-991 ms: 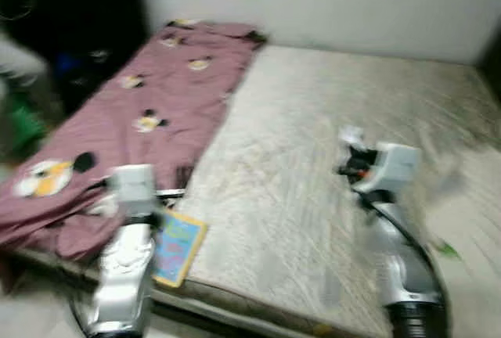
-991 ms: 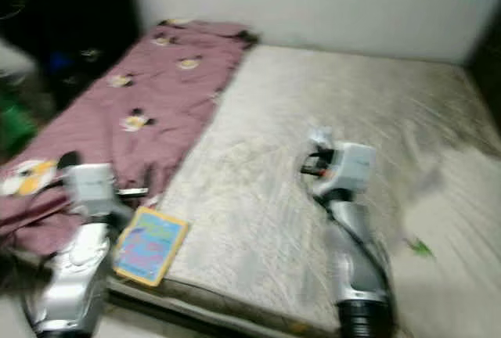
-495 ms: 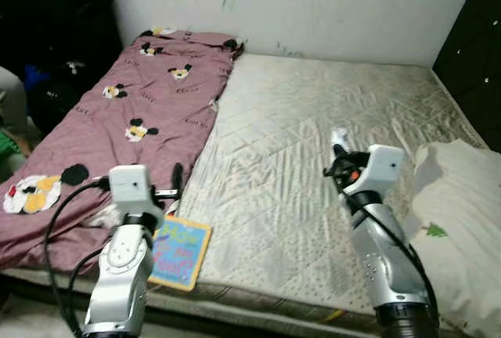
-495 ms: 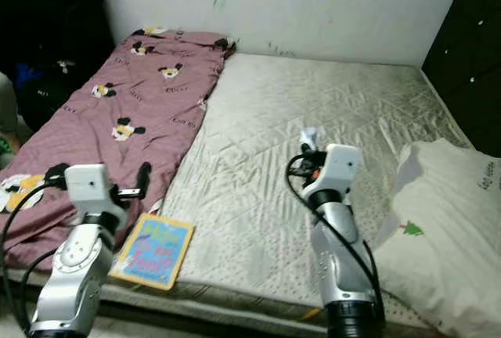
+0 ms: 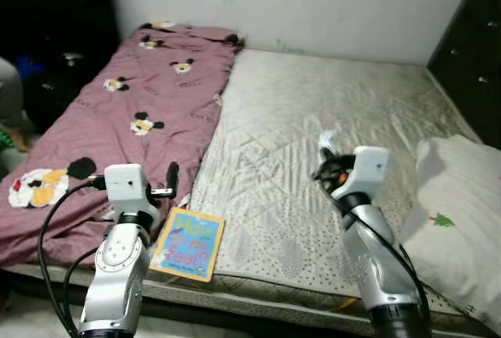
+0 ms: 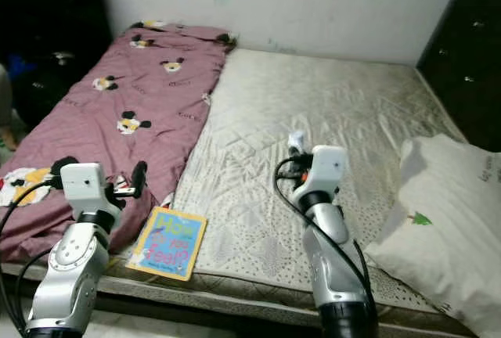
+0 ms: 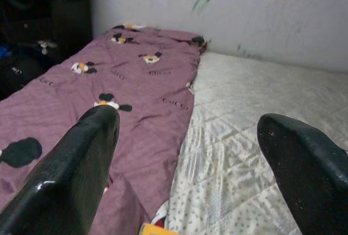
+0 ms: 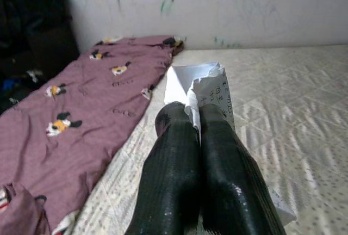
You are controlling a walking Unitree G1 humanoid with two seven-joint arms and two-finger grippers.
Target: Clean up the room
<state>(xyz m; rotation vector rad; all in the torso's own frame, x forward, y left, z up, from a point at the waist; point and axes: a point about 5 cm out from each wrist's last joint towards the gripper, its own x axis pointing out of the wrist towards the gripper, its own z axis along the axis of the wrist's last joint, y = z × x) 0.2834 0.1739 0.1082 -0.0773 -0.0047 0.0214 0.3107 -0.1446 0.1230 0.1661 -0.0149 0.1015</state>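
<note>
With the view steadied since a second ago, you hold crumpled paper (image 8: 205,91) clamped in the right gripper (image 8: 197,116) above the mattress (image 5: 313,119), left gripper (image 7: 187,137) spread wide; disposal remains.

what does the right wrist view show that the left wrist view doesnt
Right wrist view: the right pincer, fingers pressed together on a crumpled white paper with print on it.

Left wrist view: the left pincer, fingers spread wide and holding nothing, plus a yellow corner of the picture book at the mattress edge.

Both: the maroon blanket with cartoon mice, the pale quilted mattress beside it, and the white wall with coloured scribbles.
</note>
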